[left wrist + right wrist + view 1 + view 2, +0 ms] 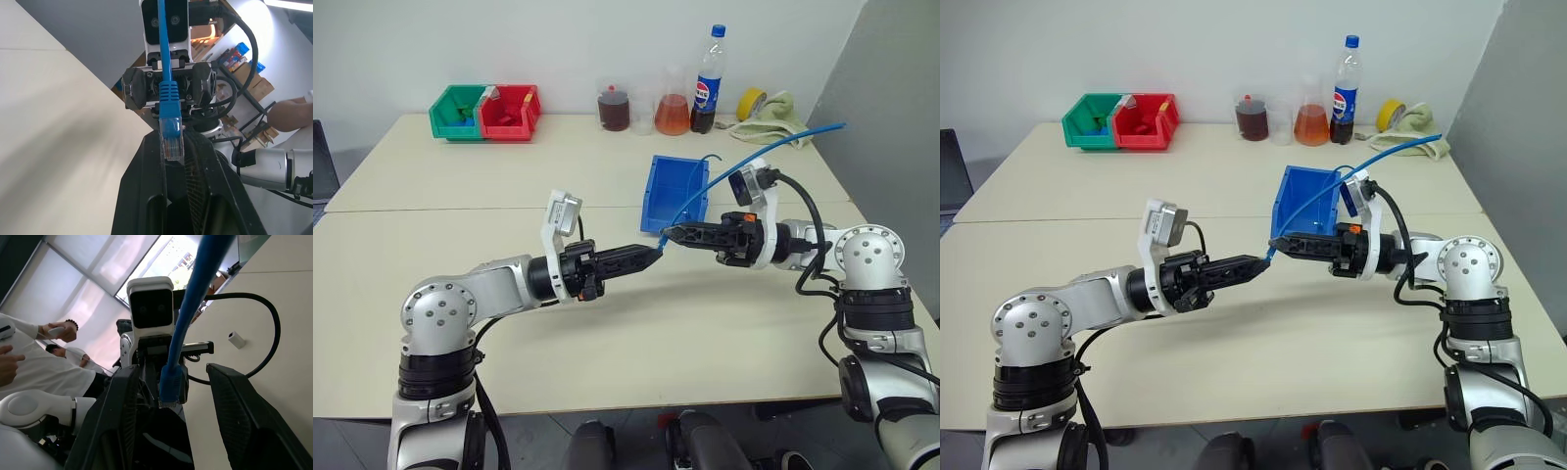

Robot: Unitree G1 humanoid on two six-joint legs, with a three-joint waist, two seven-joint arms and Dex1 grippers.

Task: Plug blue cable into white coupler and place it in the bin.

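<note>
A: What are the arms like?
B: Silver-grey shells, round shoulder caps ringed with small screws, black joints, looping black cables.
A: And each claw?
B: The left claw (656,254) and the right claw (668,234) have black fingers, with white camera brackets at the wrists.

The one mark that can be made out is the round red, white and blue Pepsi logo on the blue label of the cola bottle (707,86) standing at the far edge of the bench (509,333). The wording on that label is too small to read. No letters, numbers or signs can be read anywhere else.
</note>
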